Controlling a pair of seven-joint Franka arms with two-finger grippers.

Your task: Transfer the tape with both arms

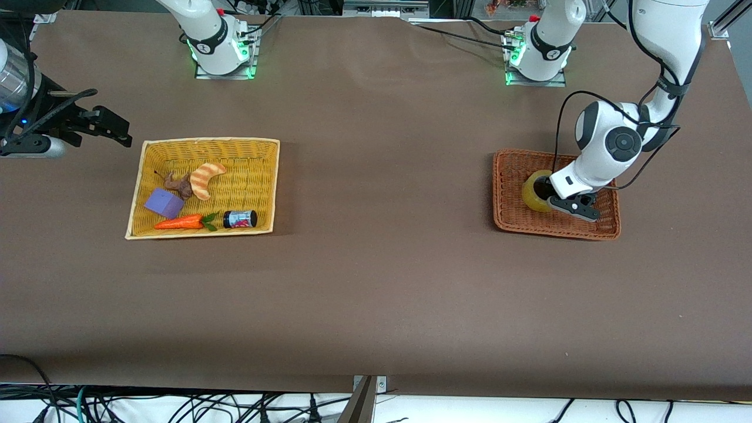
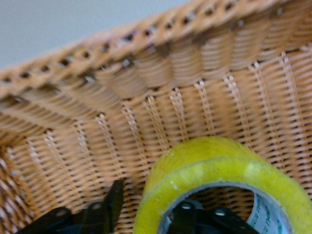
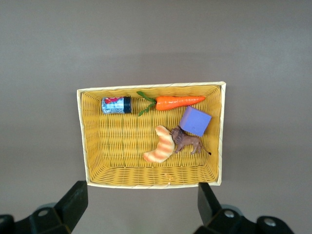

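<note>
The yellowish tape roll (image 1: 533, 192) lies flat in the brown wicker basket (image 1: 511, 220) at the left arm's end of the table. My left gripper (image 1: 550, 198) is down in that basket at the tape. In the left wrist view the tape (image 2: 214, 165) fills the lower part of the frame. My left gripper (image 2: 148, 214) is open and straddles the roll's wall, one finger (image 2: 114, 200) just outside the roll and the other inside its grey core. My right gripper (image 1: 120, 132) is open and empty, up beside the yellow basket (image 1: 276, 182).
The yellow basket (image 3: 83, 141) holds a black jar with a pink label (image 1: 239, 219), a toy carrot (image 1: 179, 222), a purple block (image 1: 164, 203), a croissant (image 1: 207, 179) and a brown toy animal (image 1: 179, 185). Bare brown table lies between the two baskets.
</note>
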